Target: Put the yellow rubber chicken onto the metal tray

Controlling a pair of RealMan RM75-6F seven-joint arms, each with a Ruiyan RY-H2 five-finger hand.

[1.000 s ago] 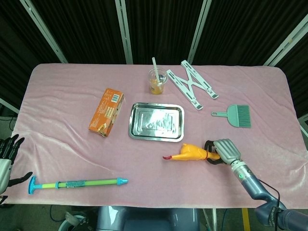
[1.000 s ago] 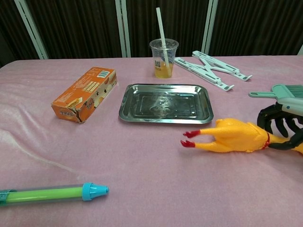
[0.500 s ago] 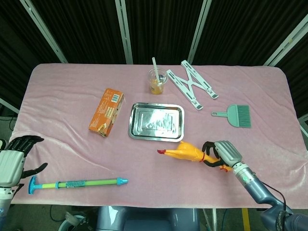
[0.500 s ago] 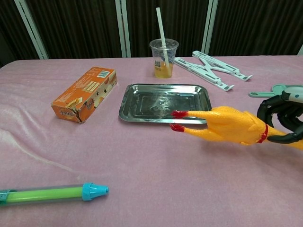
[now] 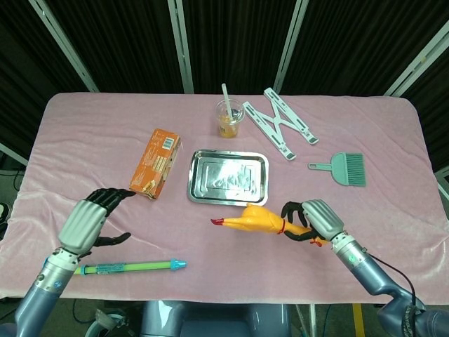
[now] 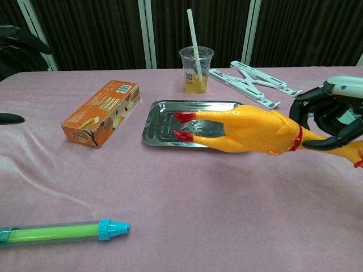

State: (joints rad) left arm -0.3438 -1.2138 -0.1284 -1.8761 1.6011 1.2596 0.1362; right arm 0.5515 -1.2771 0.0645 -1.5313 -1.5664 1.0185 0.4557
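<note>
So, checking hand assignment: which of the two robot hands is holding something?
The right hand, gripping the yellow rubber chicken by its neck; the left hand hovers with nothing in it.

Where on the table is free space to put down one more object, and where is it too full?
Bare cloth lies between the orange box and the left hand, and right of the green brush. It is crowded around the metal tray, with the cup and white stand behind it.

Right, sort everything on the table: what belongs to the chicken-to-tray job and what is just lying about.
Job: yellow rubber chicken, held by the right hand; metal tray.

Lying about: orange box, drink cup with straw, white folding stand, teal brush, green water squirter. The left hand holds nothing.
</note>
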